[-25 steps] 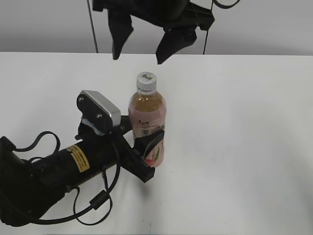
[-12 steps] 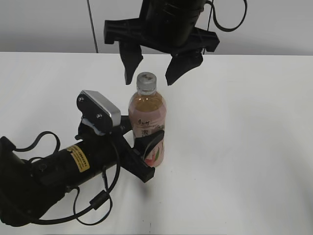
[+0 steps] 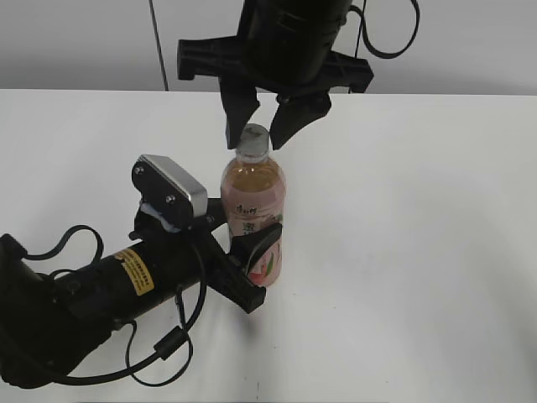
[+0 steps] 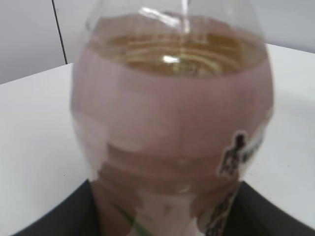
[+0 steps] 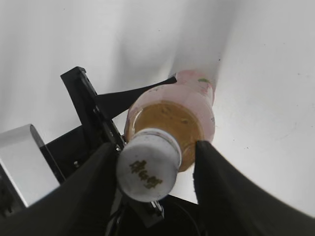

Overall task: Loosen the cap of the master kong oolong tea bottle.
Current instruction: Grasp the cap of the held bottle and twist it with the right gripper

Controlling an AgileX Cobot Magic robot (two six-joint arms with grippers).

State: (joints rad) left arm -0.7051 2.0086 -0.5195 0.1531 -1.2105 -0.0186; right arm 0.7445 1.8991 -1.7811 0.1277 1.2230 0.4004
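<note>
The master kong oolong tea bottle stands upright on the white table, amber tea showing above its pink label. My left gripper is shut on the bottle's lower body from the left. The bottle fills the left wrist view, with the dark jaws at both bottom corners. The white ribbed cap is on the neck. My right gripper hangs over it, open, with one finger on each side of the cap. In the right wrist view the cap sits between the fingers, close to the left one, with a gap on the right.
The white table runs to a grey wall at the back. My left arm with its cable and silver camera block lies across the front left. A thin dark vertical line marks the wall.
My right gripper has come down from above the bottle and its fingers have narrowed, so they now flank the cap. The bottle and left gripper have not moved.
</note>
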